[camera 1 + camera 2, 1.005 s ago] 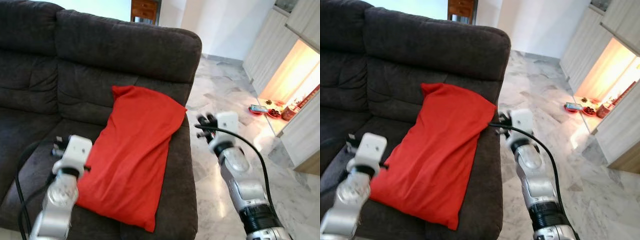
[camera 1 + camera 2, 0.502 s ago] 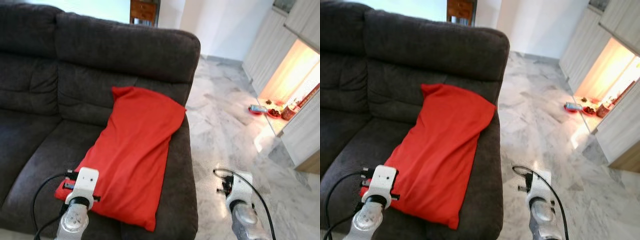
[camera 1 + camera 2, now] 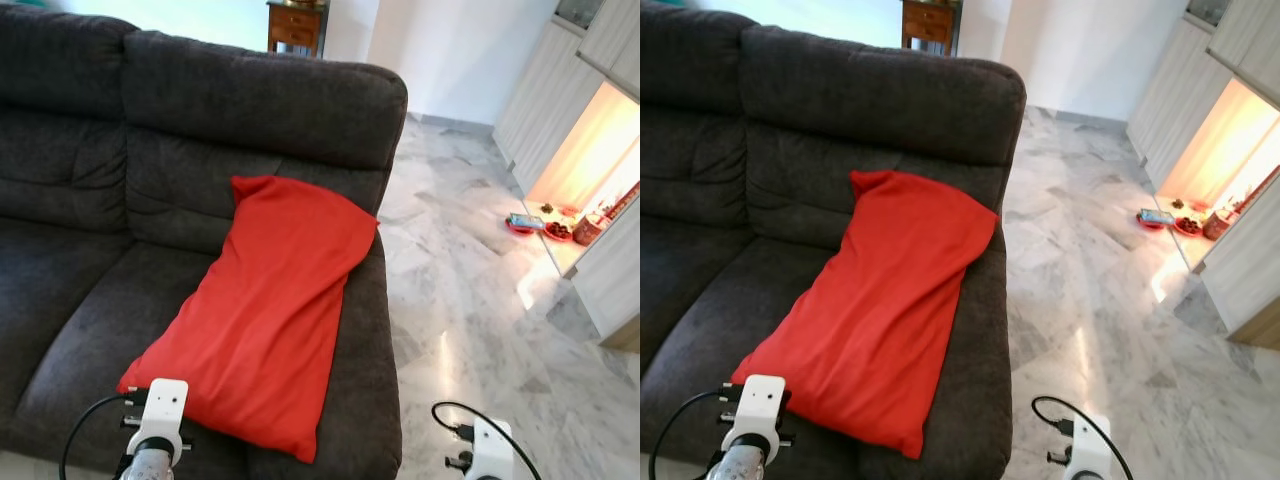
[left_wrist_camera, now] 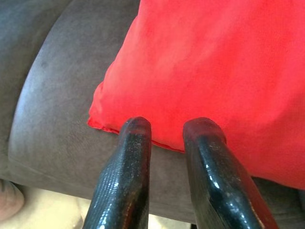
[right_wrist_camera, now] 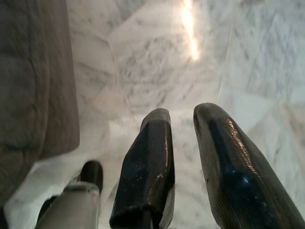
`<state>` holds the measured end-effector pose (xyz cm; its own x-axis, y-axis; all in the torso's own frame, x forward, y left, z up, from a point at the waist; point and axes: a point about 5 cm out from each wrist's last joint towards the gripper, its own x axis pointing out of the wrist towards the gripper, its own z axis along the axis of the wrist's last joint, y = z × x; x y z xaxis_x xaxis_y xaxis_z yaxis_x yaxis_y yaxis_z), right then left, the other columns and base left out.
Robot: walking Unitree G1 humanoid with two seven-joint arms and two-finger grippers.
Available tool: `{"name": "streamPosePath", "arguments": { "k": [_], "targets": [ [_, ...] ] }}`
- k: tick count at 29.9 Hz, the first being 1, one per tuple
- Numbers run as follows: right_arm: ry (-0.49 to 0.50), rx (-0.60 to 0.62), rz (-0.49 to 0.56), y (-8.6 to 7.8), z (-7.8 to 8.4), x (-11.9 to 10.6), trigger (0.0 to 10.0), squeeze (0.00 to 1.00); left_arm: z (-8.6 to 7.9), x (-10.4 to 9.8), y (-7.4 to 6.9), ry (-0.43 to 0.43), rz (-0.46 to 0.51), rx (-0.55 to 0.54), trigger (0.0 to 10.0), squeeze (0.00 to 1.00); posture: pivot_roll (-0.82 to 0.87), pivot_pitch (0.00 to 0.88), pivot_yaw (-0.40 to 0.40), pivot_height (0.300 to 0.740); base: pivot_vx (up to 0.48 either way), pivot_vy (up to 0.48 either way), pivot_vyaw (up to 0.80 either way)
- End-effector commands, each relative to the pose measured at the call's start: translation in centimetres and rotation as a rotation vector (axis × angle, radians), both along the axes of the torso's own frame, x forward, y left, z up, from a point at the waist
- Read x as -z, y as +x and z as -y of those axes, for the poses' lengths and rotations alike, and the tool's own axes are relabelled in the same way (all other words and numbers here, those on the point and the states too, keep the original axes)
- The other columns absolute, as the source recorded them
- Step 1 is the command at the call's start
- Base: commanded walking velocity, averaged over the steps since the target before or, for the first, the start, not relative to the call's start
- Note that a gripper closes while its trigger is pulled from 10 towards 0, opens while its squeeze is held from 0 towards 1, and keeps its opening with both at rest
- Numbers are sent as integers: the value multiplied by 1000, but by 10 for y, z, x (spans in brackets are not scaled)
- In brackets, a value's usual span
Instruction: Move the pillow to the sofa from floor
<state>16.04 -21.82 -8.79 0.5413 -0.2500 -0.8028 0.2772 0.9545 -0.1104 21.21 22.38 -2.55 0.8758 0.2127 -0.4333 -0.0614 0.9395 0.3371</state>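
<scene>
Nearest, at the bottom of the head views, the left hand (image 4: 167, 129) hangs low by the sofa's front edge, its two black fingers (image 4: 128, 157) a narrow gap apart and gripping nothing; the left wrist view shows their tips pointing at the pillow's near left corner without touching it. The right hand (image 5: 183, 133) hangs out to the right over the marble floor (image 3: 470, 300), its fingers likewise slightly parted and empty; its wrist view shows bare tiles below and the sofa's side along one edge. Beyond the hands, the red pillow (image 3: 265, 310) lies on the right seat of the dark grey sofa (image 3: 90, 230), its far end propped against the backrest by the right arm. Judging by this, the placing is done and the step in hand is drawing the empty hands back and down; the next move calls for little more than keeping both hands clear of the pillow. The head views add what the wrist cameras lack: the whole pillow, and far right a lit alcove with small red dishes (image 3: 535, 225) on the floor.
</scene>
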Motion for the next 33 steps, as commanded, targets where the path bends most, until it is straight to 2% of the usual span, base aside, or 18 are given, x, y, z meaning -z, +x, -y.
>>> {"name": "streamPosePath", "arguments": {
  "k": [1,5,10,14,19,27,33],
  "targets": [
    [6,26,-24,-6,3,2,10000,0,2,3,1,-4,-18,21,10000,0,177,0,-109,740,0,0,0],
    [23,51,-43,-14,-4,7,10000,0,-5,9,0,2,-58,27,10000,0,151,0,-75,740,0,0,0],
    [39,56,-45,-17,-8,9,10000,0,-4,12,4,6,-80,47,10000,0,125,0,-58,740,0,0,0],
    [45,4,-45,-19,-12,10,10000,0,-2,13,10,-3,-100,55,10000,0,87,0,-38,740,0,0,0],
    [60,42,-41,-22,-14,11,10000,0,-2,17,11,-26,-135,35,10000,0,49,0,-18,740,0,0,0],
    [97,134,-48,-32,-15,14,10000,0,-6,25,5,-50,-197,-19,10000,0,14,0,-8,740,0,0,0],
    [118,120,-52,-32,-17,15,10000,0,-5,29,0,-60,-209,-43,10000,0,43,0,-25,740,0,0,0]
  ]
}}
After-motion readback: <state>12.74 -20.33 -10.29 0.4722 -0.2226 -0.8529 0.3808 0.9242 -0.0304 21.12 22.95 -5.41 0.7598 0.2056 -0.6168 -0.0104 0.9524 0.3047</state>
